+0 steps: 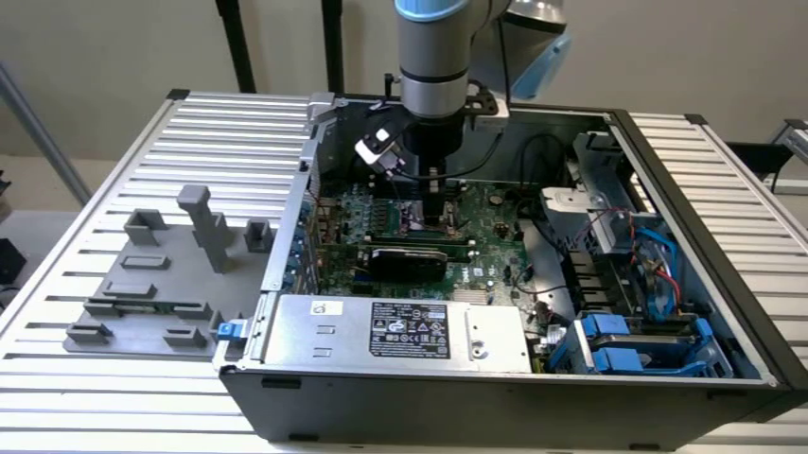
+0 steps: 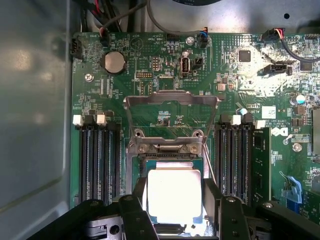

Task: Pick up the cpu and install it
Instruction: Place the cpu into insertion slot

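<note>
The cpu (image 2: 174, 196), a flat square chip with a bright silvery top, sits between my two black fingers (image 2: 139, 200), low over the black-framed socket (image 2: 170, 161) on the green motherboard (image 2: 150, 65). Both fingers press against its opposite edges, so my gripper (image 2: 175, 202) is shut on it. The socket's metal load plate (image 2: 172, 100) is swung open, away from the chip. In the exterior view my gripper (image 1: 436, 216) reaches straight down into the open computer case (image 1: 707, 312), over the motherboard's middle; the chip is hidden there by the fingers.
Memory slots (image 2: 97, 160) flank the socket on both sides. A grey fixture with upright blocks (image 1: 158, 284) lies on the slatted table at the exterior view's left. The power supply (image 1: 404, 331), cables (image 1: 543, 151) and blue drive bays (image 1: 631, 345) crowd the case.
</note>
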You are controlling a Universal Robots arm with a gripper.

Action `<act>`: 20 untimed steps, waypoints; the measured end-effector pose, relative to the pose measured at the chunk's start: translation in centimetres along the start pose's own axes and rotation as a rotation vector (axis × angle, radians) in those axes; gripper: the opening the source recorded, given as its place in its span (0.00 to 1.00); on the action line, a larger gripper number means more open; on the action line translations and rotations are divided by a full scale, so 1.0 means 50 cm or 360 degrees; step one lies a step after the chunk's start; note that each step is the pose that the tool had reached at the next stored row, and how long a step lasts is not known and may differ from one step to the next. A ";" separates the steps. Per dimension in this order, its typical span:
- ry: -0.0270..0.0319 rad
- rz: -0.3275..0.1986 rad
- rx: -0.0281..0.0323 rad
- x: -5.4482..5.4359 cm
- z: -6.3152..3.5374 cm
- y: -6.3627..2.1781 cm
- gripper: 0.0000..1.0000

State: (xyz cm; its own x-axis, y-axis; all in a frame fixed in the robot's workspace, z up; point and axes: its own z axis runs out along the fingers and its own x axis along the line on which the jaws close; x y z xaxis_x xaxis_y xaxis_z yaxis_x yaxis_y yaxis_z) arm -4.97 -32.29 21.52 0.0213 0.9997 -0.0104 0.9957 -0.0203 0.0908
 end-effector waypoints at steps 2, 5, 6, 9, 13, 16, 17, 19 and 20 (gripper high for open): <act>-0.00010 0.0000 0.00001 0.002 0.002 0.000 0.55; -0.00020 0.0001 0.00007 0.005 0.004 0.000 0.55; -0.00023 0.0002 0.00012 0.006 0.005 -0.001 0.55; -0.00064 0.0003 0.00053 0.006 0.009 -0.001 0.55; -0.00112 0.0007 0.00110 0.007 0.015 -0.002 0.55; -0.00134 0.0012 0.00160 0.008 0.019 -0.002 0.55; -0.00139 0.0013 0.00174 0.008 0.020 -0.002 0.55; -0.00143 0.0016 0.00191 0.009 0.021 -0.002 0.55; -0.00145 0.0017 0.00199 0.010 0.022 -0.002 0.55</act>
State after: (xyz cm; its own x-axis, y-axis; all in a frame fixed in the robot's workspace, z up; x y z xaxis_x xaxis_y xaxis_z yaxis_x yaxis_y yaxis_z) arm -4.97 -31.80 20.43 0.0327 0.9993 -0.0185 0.9964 -0.0311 0.0786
